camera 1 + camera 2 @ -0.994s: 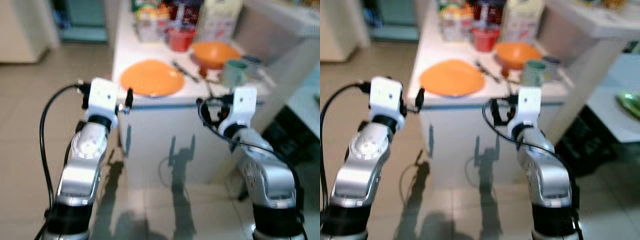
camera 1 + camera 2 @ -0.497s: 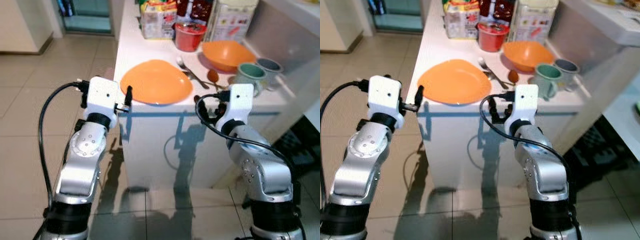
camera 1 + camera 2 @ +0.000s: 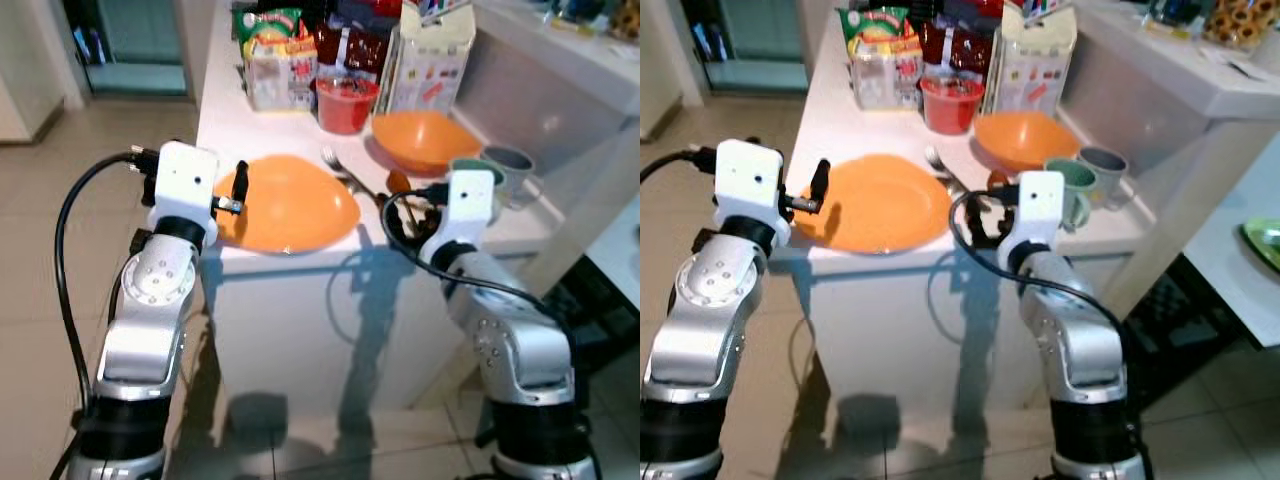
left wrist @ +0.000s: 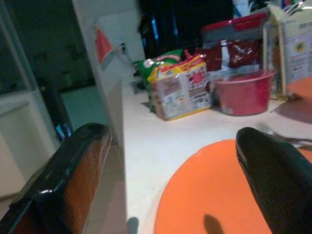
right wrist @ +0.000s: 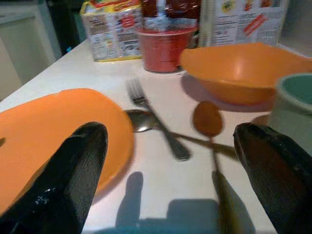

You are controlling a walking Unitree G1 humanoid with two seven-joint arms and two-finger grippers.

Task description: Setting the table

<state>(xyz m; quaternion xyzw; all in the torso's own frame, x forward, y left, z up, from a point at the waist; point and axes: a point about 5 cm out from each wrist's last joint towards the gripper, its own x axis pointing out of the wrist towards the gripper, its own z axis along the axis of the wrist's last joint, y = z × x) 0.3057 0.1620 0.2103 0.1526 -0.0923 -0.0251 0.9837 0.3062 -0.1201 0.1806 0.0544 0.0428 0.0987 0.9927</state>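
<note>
On the white tabletop (image 3: pixel 225 110) lay a big orange plate (image 3: pixel 290 205), close to the front edge. Beside it lay a fork (image 5: pixel 156 119), and a silver spoon (image 5: pixel 139 120) crossed under the fork. A brown spoon (image 5: pixel 207 118) lay a little farther along. Behind them sat an orange bowl (image 3: pixel 425 135); I could see nothing inside it. A red cup (image 3: pixel 345 103) stood next to the bowl, and something red seemed to fill it. Two mugs stood near the corner, a green mug (image 3: pixel 1072 188) and a grey mug (image 3: pixel 1106 168) just beside it. I could not see what was in them. At the back stood a packet of snacks (image 3: pixel 272 70), some dark red bags (image 4: pixel 234 48) and a tall white carton (image 3: pixel 432 55).

The left pincer (image 4: pixel 170 190) was held above the plate's left edge with its two black fingers wide apart and nothing between them. The right pincer (image 5: pixel 170 180) was held low over the tabletop in front of the fork and spoons, also wide open and holding nothing.
</note>
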